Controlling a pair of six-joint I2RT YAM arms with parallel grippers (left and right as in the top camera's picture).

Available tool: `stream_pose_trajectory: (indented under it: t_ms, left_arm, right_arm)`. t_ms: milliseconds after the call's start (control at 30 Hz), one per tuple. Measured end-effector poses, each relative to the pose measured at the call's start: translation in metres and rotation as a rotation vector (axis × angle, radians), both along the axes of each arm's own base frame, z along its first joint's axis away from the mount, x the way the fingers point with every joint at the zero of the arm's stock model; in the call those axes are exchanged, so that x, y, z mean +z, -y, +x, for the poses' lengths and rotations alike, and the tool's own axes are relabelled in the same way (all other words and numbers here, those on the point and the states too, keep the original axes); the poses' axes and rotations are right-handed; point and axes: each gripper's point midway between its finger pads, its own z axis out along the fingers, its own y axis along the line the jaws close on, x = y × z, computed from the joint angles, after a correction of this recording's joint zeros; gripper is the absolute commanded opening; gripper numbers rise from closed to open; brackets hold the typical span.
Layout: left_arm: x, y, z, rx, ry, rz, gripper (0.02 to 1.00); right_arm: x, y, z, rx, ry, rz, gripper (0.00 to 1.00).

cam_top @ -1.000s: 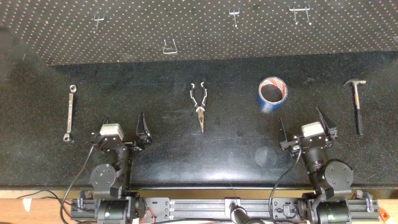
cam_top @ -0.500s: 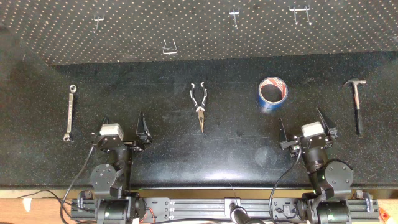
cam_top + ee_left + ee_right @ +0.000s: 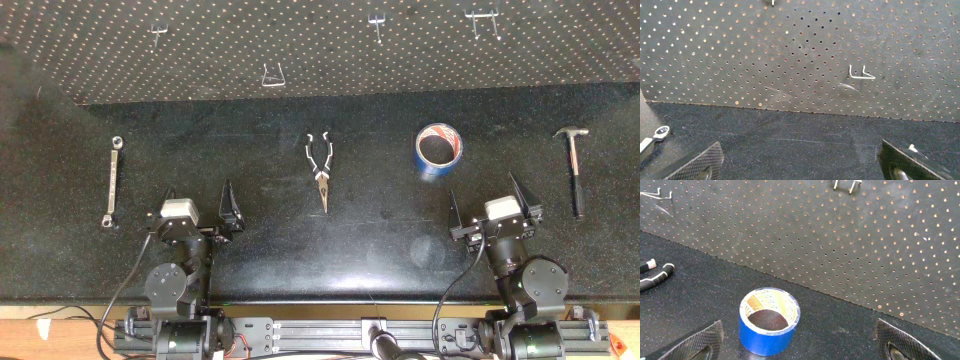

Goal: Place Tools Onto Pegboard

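The left gripper [image 3: 197, 190] and right gripper [image 3: 483, 187] are sitting spread wide, low in frame; a blue tape roll [image 3: 438, 150] is lying upper right.

the tabletop [image 3: 380, 230] has a black, smooth, slightly glossy surface with fine pale speckles, and the pegboard [image 3: 320, 50] is a dark matt board with pale scuffs. the wrench [image 3: 112, 181] is bright polished metal. the tape roll [image 3: 769, 322] is glossy blue with a brown paper core, and the wire hook [image 3: 861, 74] is bare metal.
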Motion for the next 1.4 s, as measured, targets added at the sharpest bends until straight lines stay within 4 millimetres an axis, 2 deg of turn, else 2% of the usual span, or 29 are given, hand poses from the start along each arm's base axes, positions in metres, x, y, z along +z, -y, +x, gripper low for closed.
stream_pose_trajectory:
  t_ms: [500, 633, 733, 867, 933, 1033, 1100, 1167, 1267, 1333, 1400]
  left_arm:
    - [-0.002, -0.001, 0.000, 0.003, -0.007, 0.005, 0.996]
    - [-0.030, -0.010, 0.003, 0.018, -0.213, 0.091, 0.993]
    - [-0.026, -0.020, 0.001, 0.020, -0.451, 0.169, 0.996]
    - [0.003, -0.055, 0.000, 0.150, -0.700, 0.225, 0.993]
    - [0.006, -0.070, -0.010, 0.166, -0.914, 0.285, 0.993]
    - [0.004, -0.091, -0.012, 0.198, -1.037, 0.290, 0.993]
    - [0.001, -0.112, -0.013, 0.249, -1.083, 0.235, 0.993]
    - [-0.007, -0.124, -0.017, 0.264, -1.115, 0.178, 0.996]
    - [-0.031, -0.150, -0.022, 0.257, -1.209, 0.078, 0.993]
    - [-0.040, -0.160, -0.019, 0.226, -1.242, 0.054, 0.993]
    - [-0.045, -0.181, -0.003, 0.201, -1.263, 0.036, 0.993]
  right_arm:
    - [0.000, 0.000, 0.000, 0.000, 0.000, 0.000, 0.976]
    - [0.000, 0.000, 0.000, 0.000, 0.000, 0.000, 0.976]
    - [0.000, 0.000, 0.000, 0.000, 0.001, 0.000, 0.976]
    - [0.001, 0.000, 0.000, 0.000, 0.005, 0.000, 0.976]
    - [0.001, 0.000, 0.000, 0.000, 0.005, 0.000, 0.976]
    - [0.001, 0.000, 0.000, 0.000, 0.005, 0.000, 0.976]
    - [0.001, 0.000, 0.000, 0.000, 0.005, 0.000, 0.976]
    - [0.001, 0.000, 0.000, 0.000, 0.005, 0.000, 0.976]
    - [0.001, 0.000, 0.000, 0.000, 0.005, 0.000, 0.974]
    - [0.001, 0.000, 0.000, 0.000, 0.005, 0.000, 0.976]
    - [0.001, 0.000, 0.000, 0.000, 0.005, 0.000, 0.974]
